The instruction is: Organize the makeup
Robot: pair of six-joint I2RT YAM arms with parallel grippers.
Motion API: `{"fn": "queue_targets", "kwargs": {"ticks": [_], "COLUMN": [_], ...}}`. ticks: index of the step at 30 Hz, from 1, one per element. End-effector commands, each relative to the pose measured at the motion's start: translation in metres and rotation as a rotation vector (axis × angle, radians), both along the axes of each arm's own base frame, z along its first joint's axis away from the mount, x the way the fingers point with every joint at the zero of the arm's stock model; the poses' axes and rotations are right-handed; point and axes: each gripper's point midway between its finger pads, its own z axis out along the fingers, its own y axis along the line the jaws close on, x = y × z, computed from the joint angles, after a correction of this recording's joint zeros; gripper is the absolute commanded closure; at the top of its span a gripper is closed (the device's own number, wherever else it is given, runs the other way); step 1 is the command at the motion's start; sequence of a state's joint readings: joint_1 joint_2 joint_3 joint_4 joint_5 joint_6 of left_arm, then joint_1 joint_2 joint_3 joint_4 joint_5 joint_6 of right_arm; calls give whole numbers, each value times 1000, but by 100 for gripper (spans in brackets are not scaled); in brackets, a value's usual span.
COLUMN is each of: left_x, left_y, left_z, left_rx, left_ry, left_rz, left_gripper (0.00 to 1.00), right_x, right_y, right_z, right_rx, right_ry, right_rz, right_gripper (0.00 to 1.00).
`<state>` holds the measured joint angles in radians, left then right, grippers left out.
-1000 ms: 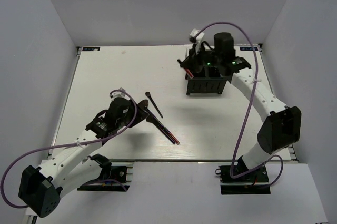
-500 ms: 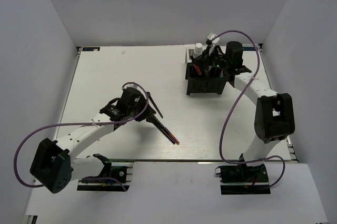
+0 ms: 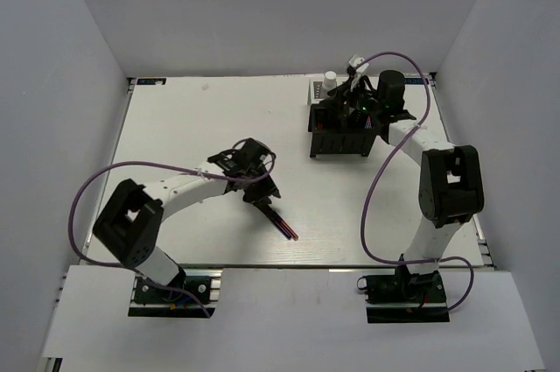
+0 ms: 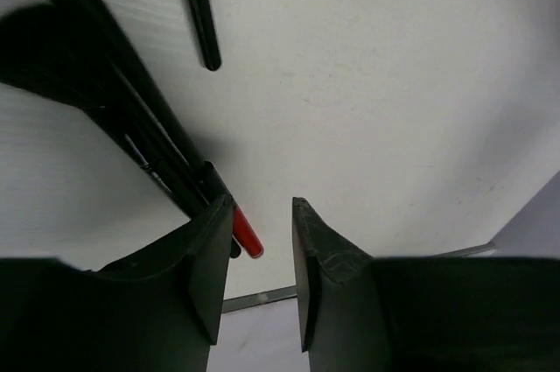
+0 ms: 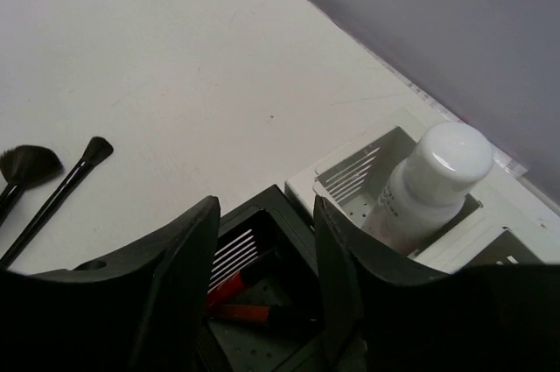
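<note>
The left gripper (image 4: 261,211) hangs low over the worktop (image 4: 376,83), jaws parted with nothing between them. A red-tipped pencil (image 4: 248,239) lies just beside its left finger (image 4: 210,271), touching nothing of the right one. That pencil is the near end of a dark bundle (image 4: 144,131) of slim sticks running away ahead and to the left. Further ahead, apart from the bundle, lies the handle of a thin brush (image 4: 199,13).

The right gripper (image 5: 264,213) is released too, holding nothing. It hovers above the black organizer (image 3: 339,144). Directly below its jaws, two red pencils (image 5: 234,289) lie in one compartment. Just beyond and to its right, a white-capped bottle (image 5: 433,181) stands in a white tray (image 5: 348,178). Well off to its left on the worktop lies a fan brush (image 5: 26,164).
</note>
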<state>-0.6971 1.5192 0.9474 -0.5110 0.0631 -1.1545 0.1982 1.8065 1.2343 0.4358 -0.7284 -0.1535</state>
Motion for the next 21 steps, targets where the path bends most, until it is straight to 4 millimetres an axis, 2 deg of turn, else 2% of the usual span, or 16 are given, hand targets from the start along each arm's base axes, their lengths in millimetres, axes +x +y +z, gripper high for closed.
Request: {"fn": "queue_targets", "kwargs": {"ticks": [1, 2, 3, 4, 7, 8, 10, 11, 16, 21], "left_x": [-9, -10, -13, -15, -23, -27, -28, -32, -36, -39], "left_y": [-18, -21, -25, -24, -32, -31, -33, -33, -28, -24], "left_z": [2, 3, 1, -6, -17, -19, -21, -22, -20, -24], "left_rx": [16, 26, 36, 53, 83, 107, 128, 143, 206, 232], "left_ry": [71, 81, 92, 118, 152, 163, 169, 174, 161, 162], "left_rz": [-18, -22, -32, -21, -35, -40, -32, -36, -12, 9], "left_gripper": [58, 64, 68, 74, 77, 77, 78, 77, 69, 58], "right_x": [5, 1, 1, -2, -15, -21, -32, -39, -69, -75], "right_y": [-11, -12, -16, -21, -26, -32, -36, -41, -46, -53], "right_z": [43, 54, 57, 67, 71, 81, 77, 84, 77, 72], "right_rx": [55, 69, 73, 83, 93, 103, 114, 127, 148, 156], "right_ry": [-116, -127, -130, -143, -154, -171, -167, -175, -159, -139], "right_rz": [-18, -22, -40, -53, -62, -72, -74, -77, -59, -72], "right_gripper": [47, 46, 46, 46, 43, 43, 43, 43, 42, 42]}}
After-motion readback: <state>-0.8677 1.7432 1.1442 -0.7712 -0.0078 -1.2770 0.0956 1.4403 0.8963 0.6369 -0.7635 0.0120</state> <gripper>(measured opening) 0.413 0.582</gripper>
